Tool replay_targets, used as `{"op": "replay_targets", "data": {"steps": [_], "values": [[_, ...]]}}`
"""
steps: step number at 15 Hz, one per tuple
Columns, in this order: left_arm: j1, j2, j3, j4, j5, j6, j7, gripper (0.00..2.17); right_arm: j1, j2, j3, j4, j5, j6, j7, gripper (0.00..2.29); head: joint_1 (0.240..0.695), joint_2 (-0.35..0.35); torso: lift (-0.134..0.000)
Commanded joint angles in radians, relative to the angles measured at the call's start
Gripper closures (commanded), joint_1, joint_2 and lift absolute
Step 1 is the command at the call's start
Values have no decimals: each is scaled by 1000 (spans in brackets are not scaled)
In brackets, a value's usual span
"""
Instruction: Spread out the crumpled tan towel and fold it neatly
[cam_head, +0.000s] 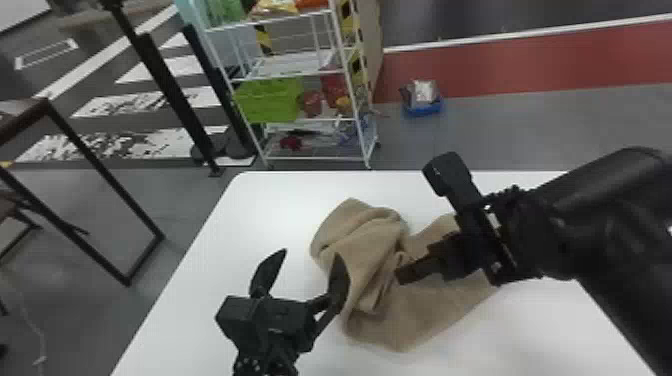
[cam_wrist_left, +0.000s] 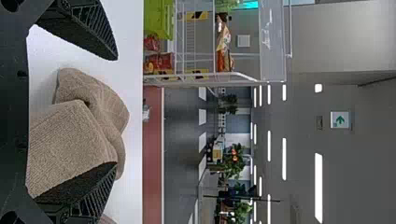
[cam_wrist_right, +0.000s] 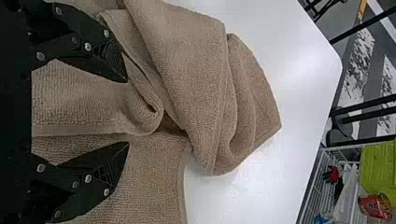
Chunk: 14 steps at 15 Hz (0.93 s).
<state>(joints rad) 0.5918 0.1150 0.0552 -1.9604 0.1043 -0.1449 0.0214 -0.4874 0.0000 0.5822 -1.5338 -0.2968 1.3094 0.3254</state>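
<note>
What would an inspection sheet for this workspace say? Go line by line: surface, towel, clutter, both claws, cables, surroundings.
Surface: white table, flat, with rounded far left corner.
Towel: tan towel crumpled and overlapping itself in loose folds; not yet spread out or folded neatly.
Clutter: green bin and colourful packets on the white rack beyond the table.
Left claw: open, at the towel's left side; contact with the cloth can't be judged.
Right claw: open, over the towel, fingers apart.
Cables: a thin pale line, probably a cable, on the floor left of the table.
Surroundings: blue container on the floor beyond the table; dark metal frame to the left.
</note>
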Motion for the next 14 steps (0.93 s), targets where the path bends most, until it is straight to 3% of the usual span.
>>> {"op": "replay_targets", "data": {"steps": [1, 3, 5, 14], "values": [[0, 0, 0, 0, 0, 0, 0, 80, -10, 1, 21, 20, 5, -18, -2, 471, 695, 350, -122], [0, 0, 0, 0, 0, 0, 0, 80, -11, 1, 31, 26, 16, -34, -2, 478, 695, 350, -122], [0, -2, -2, -3, 0, 0, 0, 80, -11, 1, 34, 26, 19, -43, 0, 667, 695, 350, -122], [2, 0, -2, -5, 0, 0, 0, 80, -16, 1, 42, 40, 16, -107, 1, 768, 695, 350, -122]]}}
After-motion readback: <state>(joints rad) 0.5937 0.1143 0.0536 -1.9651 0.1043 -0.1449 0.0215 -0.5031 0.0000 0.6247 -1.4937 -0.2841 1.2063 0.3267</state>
